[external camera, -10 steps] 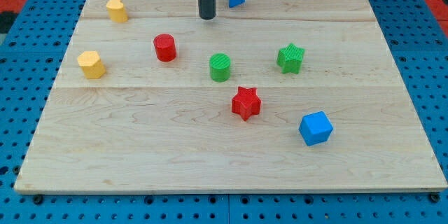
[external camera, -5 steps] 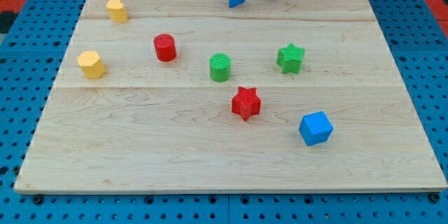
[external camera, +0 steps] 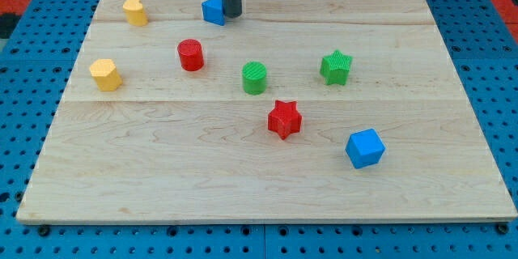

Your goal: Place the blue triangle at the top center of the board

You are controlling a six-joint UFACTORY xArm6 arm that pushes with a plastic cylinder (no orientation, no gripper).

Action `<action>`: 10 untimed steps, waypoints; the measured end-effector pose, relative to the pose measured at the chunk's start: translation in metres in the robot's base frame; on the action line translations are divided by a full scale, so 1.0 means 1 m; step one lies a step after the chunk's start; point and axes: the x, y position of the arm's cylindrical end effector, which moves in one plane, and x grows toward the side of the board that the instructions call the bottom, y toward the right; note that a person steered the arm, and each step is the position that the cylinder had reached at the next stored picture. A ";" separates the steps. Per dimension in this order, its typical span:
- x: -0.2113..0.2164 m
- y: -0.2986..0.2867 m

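Observation:
The blue triangle (external camera: 214, 10) lies near the view's top of the wooden board (external camera: 162, 162), a little left of centre. My tip (external camera: 231, 14) stands right against the triangle's right side, touching it. The dark rod rises straight up out of the view's top.
A red cylinder (external camera: 190, 54) sits just below the triangle. A green cylinder (external camera: 254, 77), green star (external camera: 335, 67), red star (external camera: 284, 119) and blue cube (external camera: 364, 147) spread across the middle and right. Two yellow blocks (external camera: 134, 10) (external camera: 105, 74) sit at the left.
My tip swung around to the triangle's right side, then swept left. The blue triangle slid left along the top edge, from right of centre to left of centre.

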 end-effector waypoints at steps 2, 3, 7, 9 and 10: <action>0.001 -0.061; -0.044 -0.064; -0.017 0.001; 0.005 0.035; 0.058 0.058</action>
